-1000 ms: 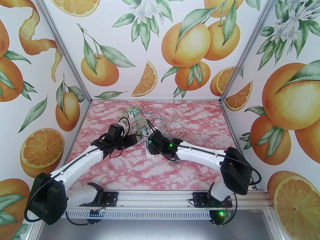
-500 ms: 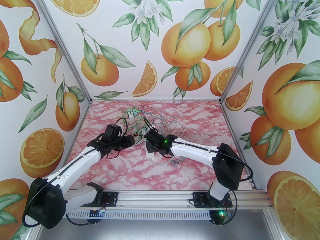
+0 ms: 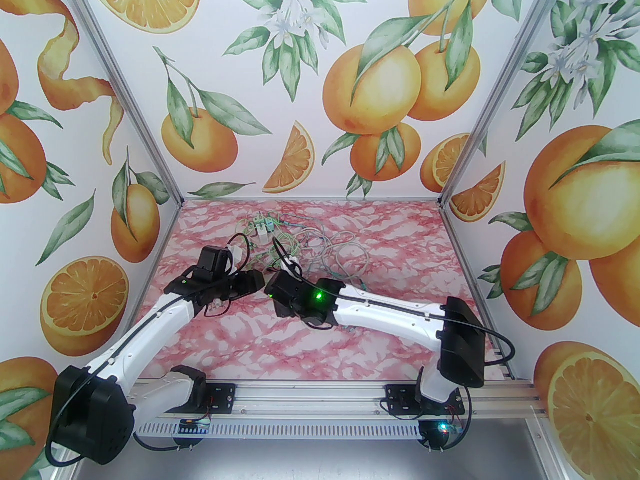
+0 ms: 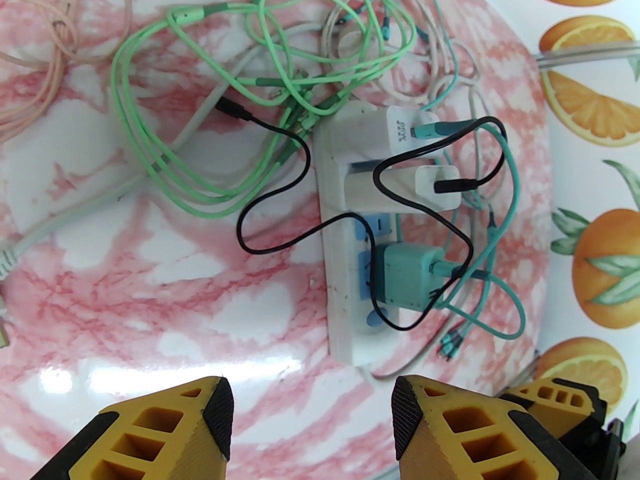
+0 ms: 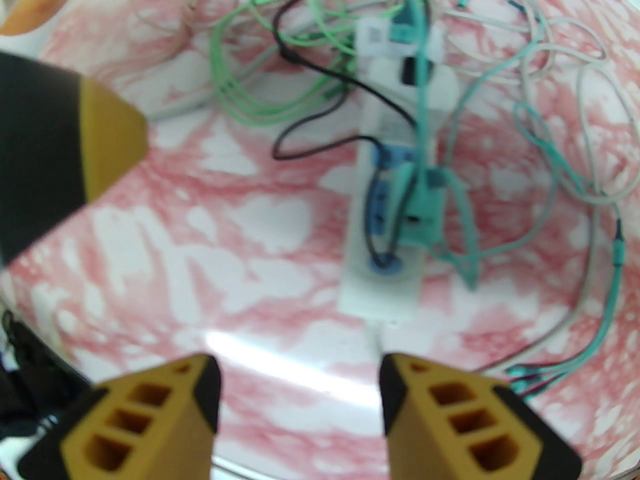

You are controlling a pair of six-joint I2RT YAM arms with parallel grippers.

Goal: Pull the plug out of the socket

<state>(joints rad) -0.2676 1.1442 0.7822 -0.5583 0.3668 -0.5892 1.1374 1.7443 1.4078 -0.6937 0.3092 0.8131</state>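
Note:
The white socket strip [image 4: 340, 278] lies on the pink marbled table with three plugs in it. These are a teal plug [image 4: 407, 275] nearest its near end, a white plug [image 4: 430, 188] with a black cable, and another white plug [image 4: 382, 130] at the far end. My left gripper [image 4: 312, 408] hovers open and empty short of the strip's near end. The right gripper [image 5: 299, 388] is also open and empty, just short of the strip [image 5: 382, 278] and the teal plug [image 5: 425, 208]. From above, both grippers [image 3: 257, 280] [image 3: 282, 293] meet near the strip.
Loose green cables [image 4: 200, 133], pale grey cables [image 5: 565, 108] and a black cable [image 4: 280, 198] tangle around the strip. A small white adapter [image 3: 262, 229] sits near the back wall. One left finger [image 5: 100, 138] looms at the right wrist view's left edge.
The right arm has swung left and now covers the strip from above. The left arm has drawn back a little to the left. Both grippers stay open.

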